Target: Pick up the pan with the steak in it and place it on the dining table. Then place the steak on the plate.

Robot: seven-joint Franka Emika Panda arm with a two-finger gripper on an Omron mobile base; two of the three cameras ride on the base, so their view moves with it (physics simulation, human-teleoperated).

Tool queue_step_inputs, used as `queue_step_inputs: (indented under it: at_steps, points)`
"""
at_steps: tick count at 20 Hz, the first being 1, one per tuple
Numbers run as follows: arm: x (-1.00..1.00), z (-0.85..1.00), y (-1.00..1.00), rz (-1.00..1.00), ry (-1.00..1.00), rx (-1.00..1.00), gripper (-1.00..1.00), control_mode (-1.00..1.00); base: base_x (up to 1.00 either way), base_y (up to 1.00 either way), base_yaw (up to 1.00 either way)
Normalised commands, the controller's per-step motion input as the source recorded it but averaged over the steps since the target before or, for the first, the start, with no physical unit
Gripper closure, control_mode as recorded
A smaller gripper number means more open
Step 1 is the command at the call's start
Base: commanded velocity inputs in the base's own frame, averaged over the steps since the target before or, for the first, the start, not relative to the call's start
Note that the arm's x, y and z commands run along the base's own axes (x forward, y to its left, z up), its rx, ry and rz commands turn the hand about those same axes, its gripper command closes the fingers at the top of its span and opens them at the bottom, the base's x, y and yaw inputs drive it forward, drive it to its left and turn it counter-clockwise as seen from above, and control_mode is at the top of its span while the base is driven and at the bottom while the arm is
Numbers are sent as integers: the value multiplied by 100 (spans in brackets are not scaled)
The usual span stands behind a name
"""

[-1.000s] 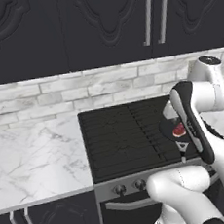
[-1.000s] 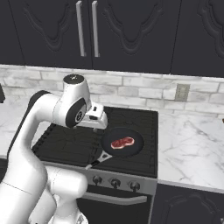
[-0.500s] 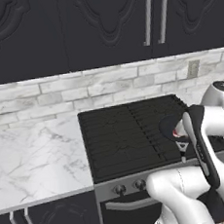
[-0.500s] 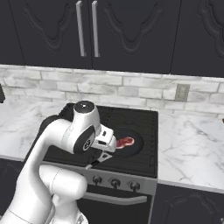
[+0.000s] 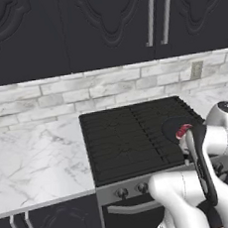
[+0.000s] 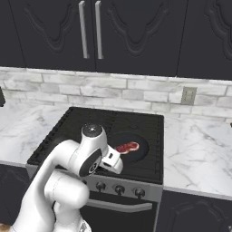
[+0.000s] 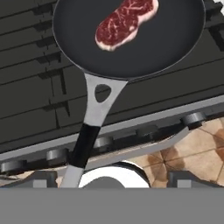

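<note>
Lowering toward the stove front, the white arm is bringing its jaws, spread wide and empty, over the round matte-black pan's (image 7: 131,39) handle; the marbled red steak (image 7: 124,22) is lying inside, probably ready for grasping.

Matte-black pan (image 7: 144,43) with grey-and-black handle, red steak (image 7: 124,22) with whitish marbling and pale fat edge, black stove (image 5: 130,134), white grey-veined marble counter (image 5: 36,164), pale grey brick backsplash (image 6: 113,93), dark cabinets (image 5: 67,31).

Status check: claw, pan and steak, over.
Claw open, above pan handle, holding nothing. Pan on the stove, steak inside. Nothing blocking the handle.
</note>
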Motion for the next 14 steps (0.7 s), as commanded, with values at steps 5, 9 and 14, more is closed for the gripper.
queue_step_inputs:
  at_steps: [5, 9, 14]
  points:
    - [14, -36, 2, -10, 0, 4, -100, -100, 0, 0, 0]
    - [38, -22, 11, -10, 0, 0, -100, -100, 0, 0, 0]
    - [43, -18, 17, -11, 0, 0, -100, -100, 0, 0, 0]
